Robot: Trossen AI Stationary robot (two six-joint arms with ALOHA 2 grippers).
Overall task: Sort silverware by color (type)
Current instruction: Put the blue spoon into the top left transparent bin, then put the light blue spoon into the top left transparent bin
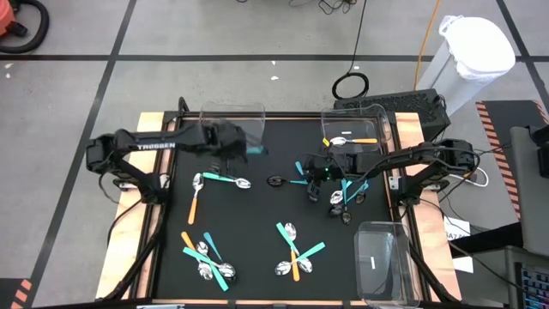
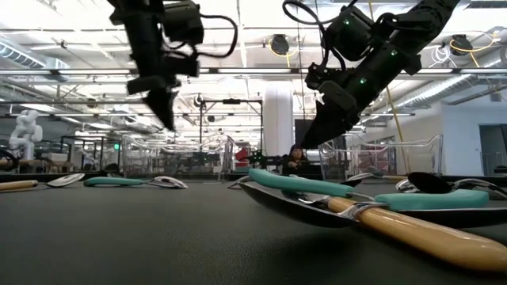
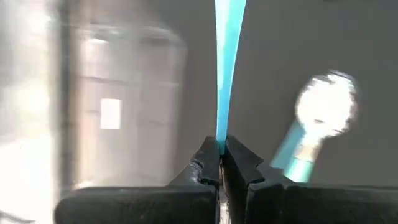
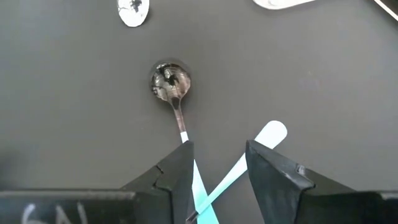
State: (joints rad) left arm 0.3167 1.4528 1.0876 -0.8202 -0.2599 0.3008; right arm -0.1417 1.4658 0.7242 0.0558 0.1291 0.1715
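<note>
**Colleague:** What's each arm doing?

**Me:** My left gripper (image 3: 221, 163) is pinched tight on the handle of a teal spoon (image 3: 229, 68), carried in the air near the clear bin (image 1: 233, 120) at the table's far left edge. The spoon's long axis runs straight out ahead of the fingers, with that bin off to the left, so I judge the drop needs only a short move to the left.

**Colleague:** And the right?

**Me:** My right gripper (image 4: 217, 168) hangs with fingers spread above two crossed teal spoons (image 4: 186, 134) near the table's middle. One handle runs in between the fingers, its bowl pointing away from the wrist. The right arm is the nearer one to that pair. The other spoons lie in loose clusters (image 1: 208, 257) toward the near edge, and one orange spoon (image 1: 353, 141) sits in the far right bin.
</note>
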